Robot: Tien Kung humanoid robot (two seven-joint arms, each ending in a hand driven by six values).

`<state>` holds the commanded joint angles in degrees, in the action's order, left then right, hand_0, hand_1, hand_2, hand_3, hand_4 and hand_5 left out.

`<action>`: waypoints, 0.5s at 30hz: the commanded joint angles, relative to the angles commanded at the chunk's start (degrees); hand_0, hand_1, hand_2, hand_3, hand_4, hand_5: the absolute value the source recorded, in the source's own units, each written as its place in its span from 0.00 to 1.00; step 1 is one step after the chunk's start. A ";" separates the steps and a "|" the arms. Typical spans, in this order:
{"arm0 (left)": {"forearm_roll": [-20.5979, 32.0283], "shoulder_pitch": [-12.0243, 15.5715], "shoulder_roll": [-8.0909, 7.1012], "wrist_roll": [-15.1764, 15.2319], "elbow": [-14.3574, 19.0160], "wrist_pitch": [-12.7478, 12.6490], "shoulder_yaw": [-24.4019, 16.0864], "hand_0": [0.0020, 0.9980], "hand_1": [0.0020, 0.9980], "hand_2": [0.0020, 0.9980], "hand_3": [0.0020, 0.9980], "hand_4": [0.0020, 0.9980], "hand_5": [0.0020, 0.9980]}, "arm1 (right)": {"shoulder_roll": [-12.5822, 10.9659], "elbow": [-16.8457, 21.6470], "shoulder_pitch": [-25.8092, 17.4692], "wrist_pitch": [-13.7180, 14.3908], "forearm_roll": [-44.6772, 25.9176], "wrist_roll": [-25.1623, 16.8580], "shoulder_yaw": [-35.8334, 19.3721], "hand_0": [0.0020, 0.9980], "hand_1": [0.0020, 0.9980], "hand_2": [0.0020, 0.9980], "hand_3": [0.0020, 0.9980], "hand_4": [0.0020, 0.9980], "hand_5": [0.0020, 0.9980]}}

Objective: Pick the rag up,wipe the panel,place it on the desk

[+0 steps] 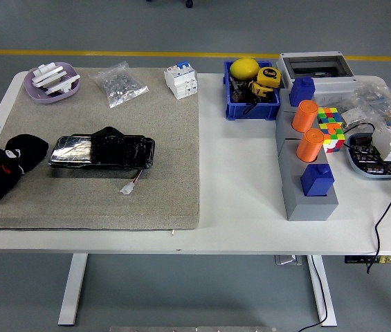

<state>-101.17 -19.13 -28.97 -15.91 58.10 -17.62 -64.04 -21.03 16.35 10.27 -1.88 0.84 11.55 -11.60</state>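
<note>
I have the left hand (1,169) at the left edge of the desk (237,173), a little above the grey mat (112,131). Black on black makes it hard to read: a dark bundle, probably the rag (28,147), sits at the hand, just left of the panel (102,152), but I cannot tell whether the fingers are curled around it or only resting against it. The right hand is not in view.

The glossy black panel lies flat near the middle of the mat, long side running left to right, with a small white connector (126,189) on a short lead at its near edge. As I judge it, the task is at its start or in the pick-up: the rag is not on the panel, so the wipe and the set-down on the desk are left to do.

Room is good. The mat is bare in front of the panel and to its right, so a left-to-right stroke has free run. Behind it, well apart, stand a lilac dish (52,84) of white parts, a bag of small hardware (119,84) and a white circuit breaker (181,79). The connector lead is the one thing a stroke could snag. The bare white desk between the mat and the grey block (302,187) with orange cylinders offers space for the rag.
</note>
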 joint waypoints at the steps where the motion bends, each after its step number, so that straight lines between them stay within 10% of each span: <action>1: 0.03 -0.04 0.07 0.00 -0.10 -0.01 0.09 0.73 0.79 0.79 0.77 0.97 0.42 | -0.01 0.00 0.00 0.00 0.02 0.01 -0.01 0.71 0.69 0.70 0.64 1.00 0.54; 15: 0.47 -0.94 1.56 -0.10 -3.33 -0.47 2.64 0.73 0.79 0.80 0.77 0.97 0.42 | -0.19 0.05 0.26 0.15 0.74 0.17 -0.34 0.71 0.69 0.70 0.64 1.00 0.54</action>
<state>-100.70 -20.07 -27.40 -16.01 54.77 -18.09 -61.40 -21.21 16.40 10.53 -1.73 1.58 11.72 -11.94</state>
